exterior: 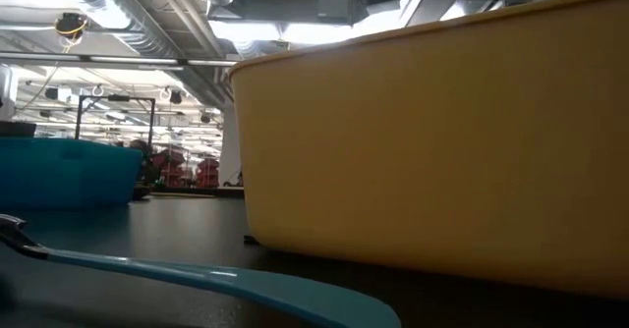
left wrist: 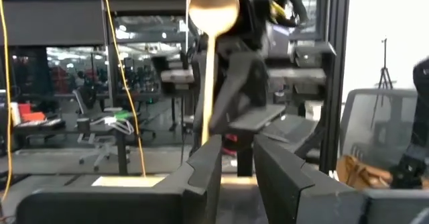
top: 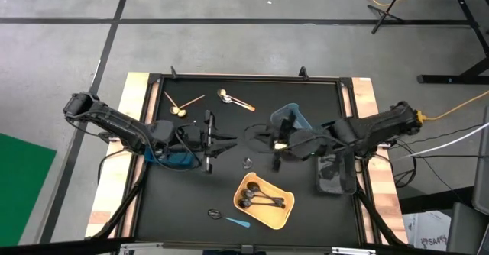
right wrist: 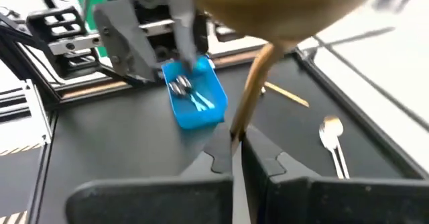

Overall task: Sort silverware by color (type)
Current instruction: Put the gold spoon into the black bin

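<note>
- Seen from straight above, the left gripper (top: 229,140) and the right gripper (top: 263,138) meet tip to tip over the middle of the black surface (top: 306,102); a yellow rectangular plastic bin (top: 264,201) with dark spoons inside lies nearer the front, and a silver spoon with an orange handle (top: 233,98) lies loose towards the back.
- At surface height, the yellow bin's wall fills most of the picture, with a light-blue plastic spoon handle (exterior: 246,284) lying in front of it and a blue plastic bin (exterior: 64,171) well apart behind.
- Past the left wrist, a tan gold-bowled spoon (left wrist: 212,23) stands upright; its handle runs down behind one of the left jaws, which stand apart and do not pinch it.
- Past the right wrist, the right jaws are closed on that spoon's handle, its bowl looming close to the lens; a small blue bin holding spoons sits beyond on the surface.
- The step looks like a hand-over, the spoon now carried by the right arm alone. Next, the left arm should back clear, and the right should take the spoon to its own kind's place.
</note>
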You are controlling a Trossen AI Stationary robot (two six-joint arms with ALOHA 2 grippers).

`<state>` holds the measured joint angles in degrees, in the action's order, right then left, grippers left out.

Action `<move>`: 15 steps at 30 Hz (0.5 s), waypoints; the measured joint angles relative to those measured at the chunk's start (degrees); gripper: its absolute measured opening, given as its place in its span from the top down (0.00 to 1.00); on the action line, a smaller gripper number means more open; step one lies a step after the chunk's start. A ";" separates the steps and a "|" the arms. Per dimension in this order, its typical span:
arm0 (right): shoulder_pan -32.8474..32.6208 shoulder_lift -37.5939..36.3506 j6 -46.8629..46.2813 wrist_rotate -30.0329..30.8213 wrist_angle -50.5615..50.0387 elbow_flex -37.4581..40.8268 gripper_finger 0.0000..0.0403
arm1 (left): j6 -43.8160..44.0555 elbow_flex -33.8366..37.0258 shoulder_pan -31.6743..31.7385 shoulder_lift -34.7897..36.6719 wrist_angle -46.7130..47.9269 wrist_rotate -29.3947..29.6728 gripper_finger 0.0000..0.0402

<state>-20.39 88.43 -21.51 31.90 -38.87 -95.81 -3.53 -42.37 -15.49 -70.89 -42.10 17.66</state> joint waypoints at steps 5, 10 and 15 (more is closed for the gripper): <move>-4.15 -4.46 -12.81 3.92 -13.57 0.00 1.00 | 0.00 0.00 0.00 0.02 3.11 1.52 0.80; -10.02 -5.87 -31.44 9.24 -31.56 -0.04 1.00 | 0.02 0.00 0.00 0.02 4.23 2.84 0.80; -15.29 -5.56 -53.35 9.95 -49.23 1.93 1.00 | 0.02 0.00 0.00 0.02 4.23 2.86 0.80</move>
<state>-35.68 82.87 -74.86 41.84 -88.10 -93.88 -3.51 -42.37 -15.49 -70.87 -37.87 20.51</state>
